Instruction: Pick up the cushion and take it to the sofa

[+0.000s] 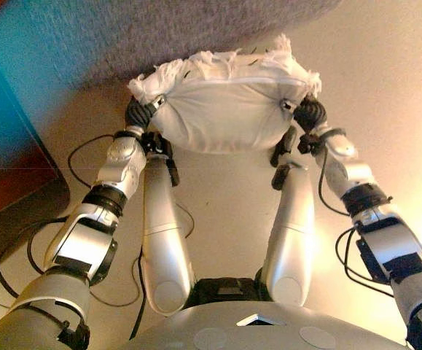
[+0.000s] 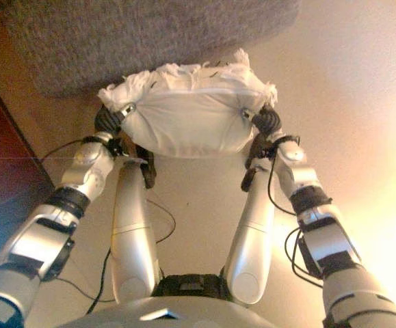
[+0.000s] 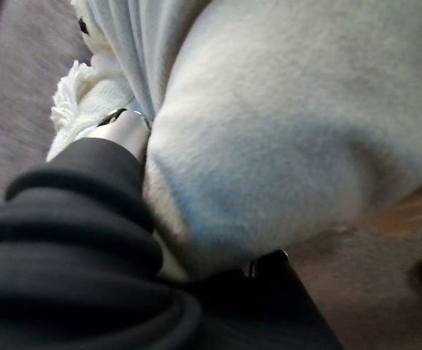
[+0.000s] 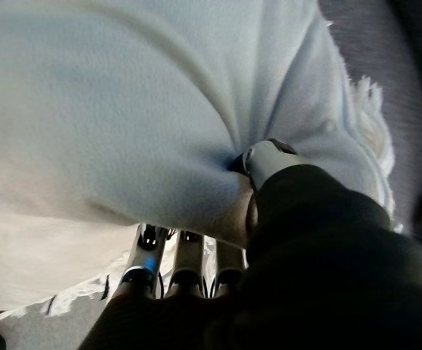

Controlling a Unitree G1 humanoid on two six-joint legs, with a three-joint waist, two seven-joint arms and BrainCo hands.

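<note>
While both arms are stretched forward, the white fringed cushion (image 1: 225,102) is held up between them above the pale floor (image 1: 385,87). The left hand (image 1: 143,114) is clenched on its left edge, the right hand (image 1: 307,113) on its right edge. Just beyond the cushion, the grey sofa (image 1: 159,36) is seen.

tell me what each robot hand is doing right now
Left robot hand: shut on the white cushion.
Right robot hand: shut on the same cushion.

Beige floor (image 1: 385,95), dark wooden furniture (image 1: 6,168)
</note>
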